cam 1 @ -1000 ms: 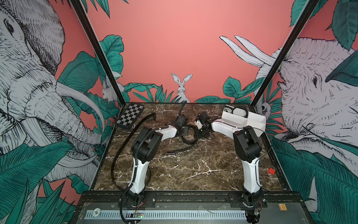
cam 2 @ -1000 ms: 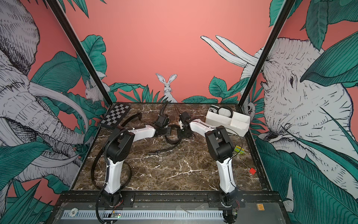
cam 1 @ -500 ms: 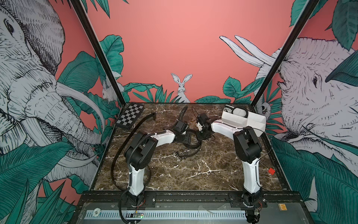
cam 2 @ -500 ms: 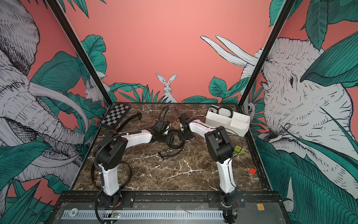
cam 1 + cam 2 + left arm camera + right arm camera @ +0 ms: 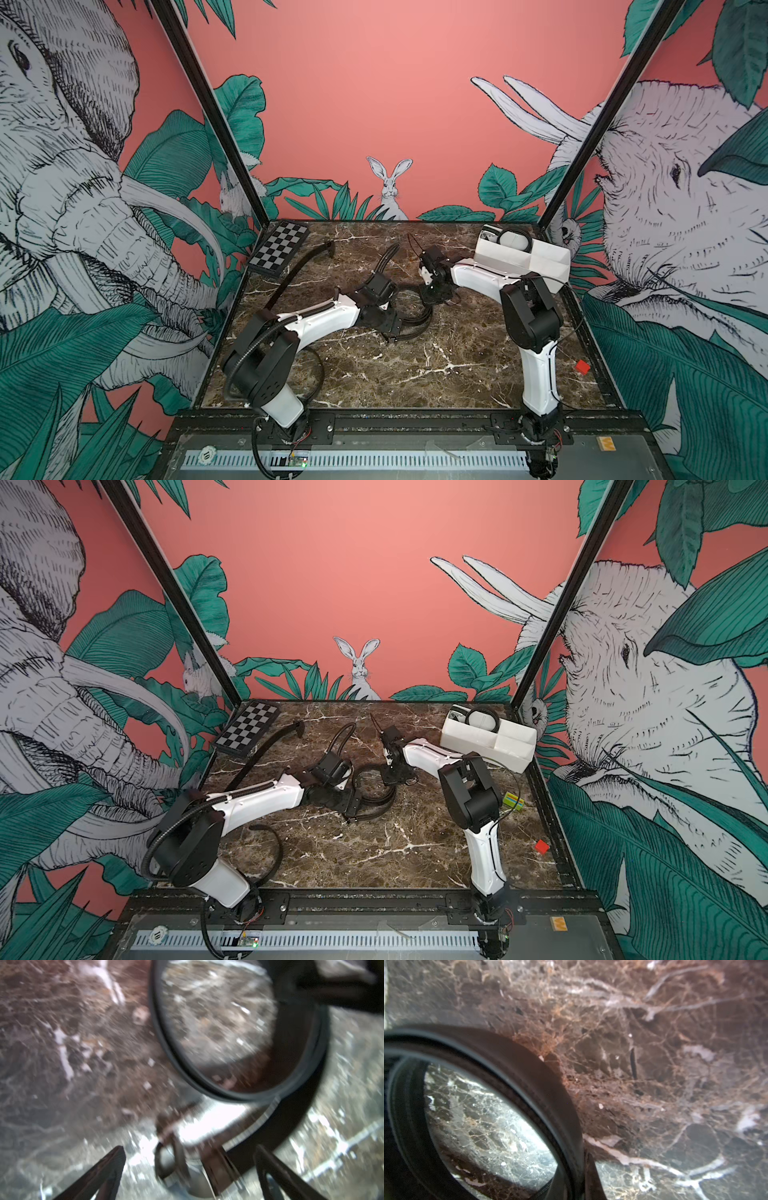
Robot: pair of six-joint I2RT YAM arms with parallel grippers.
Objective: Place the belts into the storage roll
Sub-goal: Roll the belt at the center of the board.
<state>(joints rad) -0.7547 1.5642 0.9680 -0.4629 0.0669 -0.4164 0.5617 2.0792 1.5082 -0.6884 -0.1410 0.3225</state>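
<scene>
A black belt [image 5: 419, 309] lies loosely coiled mid-table in both top views, also at belt [image 5: 376, 791]. My right gripper [image 5: 432, 296] is shut on the far side of the coil; the right wrist view shows the belt loop [image 5: 533, 1088] pinched at the right gripper [image 5: 580, 1180]. My left gripper [image 5: 392, 332] stands open at the coil's near side. In the blurred left wrist view its fingers [image 5: 116, 1165] straddle the buckle [image 5: 176, 1159] without touching. The storage roll [image 5: 540, 266] stands back right, with a coiled belt [image 5: 515, 239] in one compartment. Another black strap [image 5: 305, 259] runs from beside the checkerboard toward the left arm.
A checkerboard [image 5: 280, 249] lies at the back left corner. A small red block [image 5: 582, 365] and a green-yellow block [image 5: 513, 801] sit near the right edge. Black frame posts and walls close the table in. The left arm's ribbed hose [image 5: 249, 357] loops by its base.
My left gripper has opened, let go of the belt and moved toward the table's front. My right gripper has shut on the coil's far side.
</scene>
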